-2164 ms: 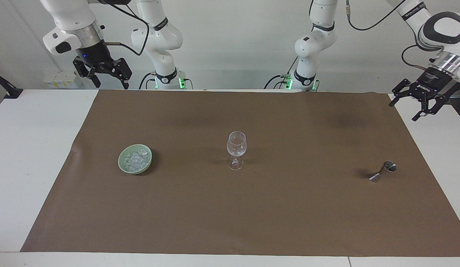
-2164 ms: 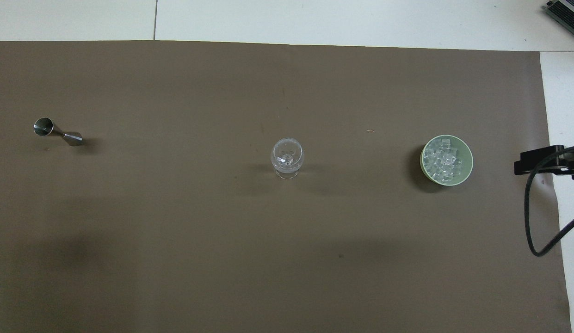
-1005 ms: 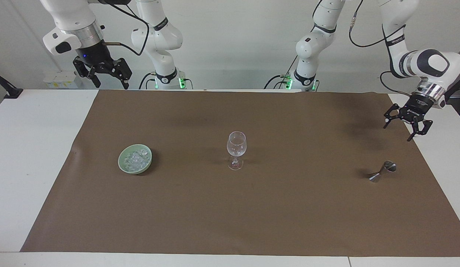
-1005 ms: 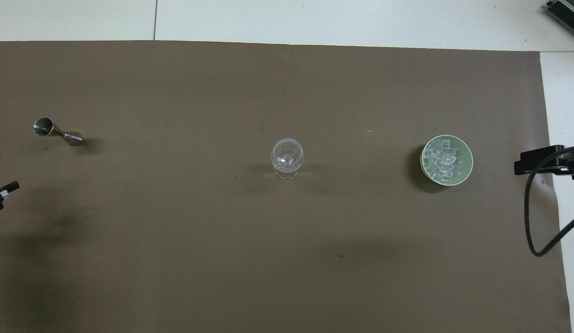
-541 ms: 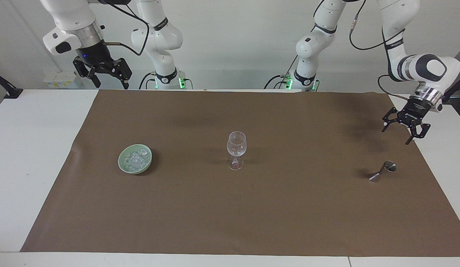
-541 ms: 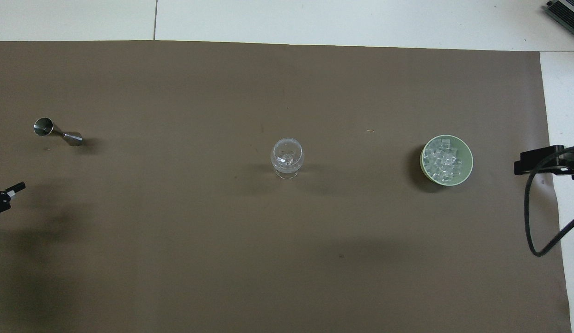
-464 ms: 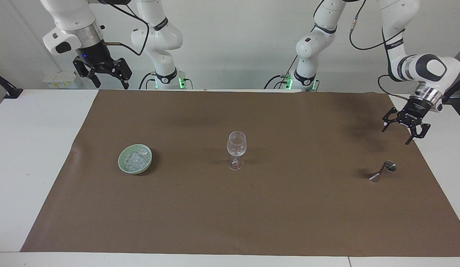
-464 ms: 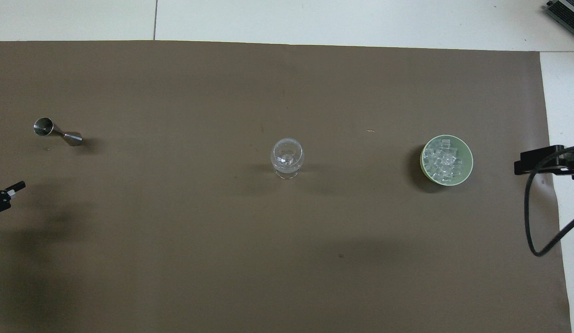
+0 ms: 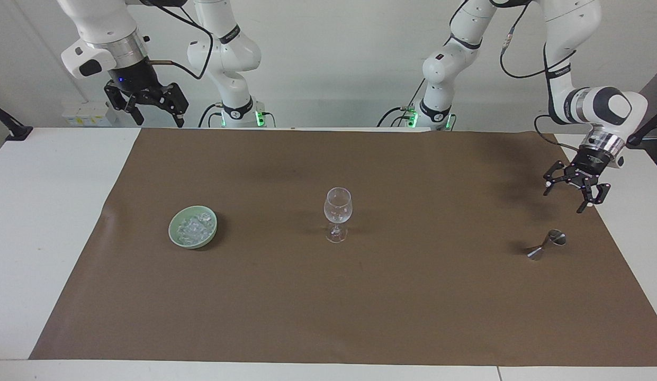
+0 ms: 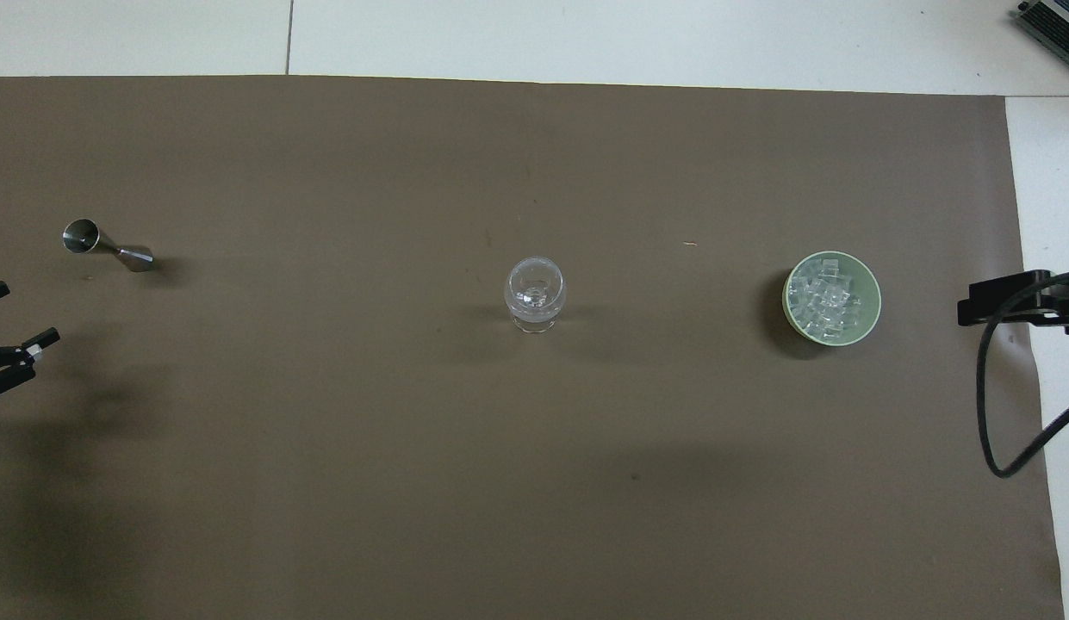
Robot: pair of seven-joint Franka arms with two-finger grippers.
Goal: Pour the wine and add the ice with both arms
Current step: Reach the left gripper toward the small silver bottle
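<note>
Stemmed glass [image 9: 338, 214] mid-mat, ice [image 9: 194, 227] in green bowl [image 9: 176, 233] toward right arm's end, left gripper [image 9: 570, 197] fingers apart near jigger [image 9: 546, 245], right gripper [image 9: 154, 112] waiting, fingers apart

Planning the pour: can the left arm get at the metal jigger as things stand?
Probably yes: the left gripper hangs open just to one side of the jigger, which lies on its side on the brown mat, nothing between them.
</note>
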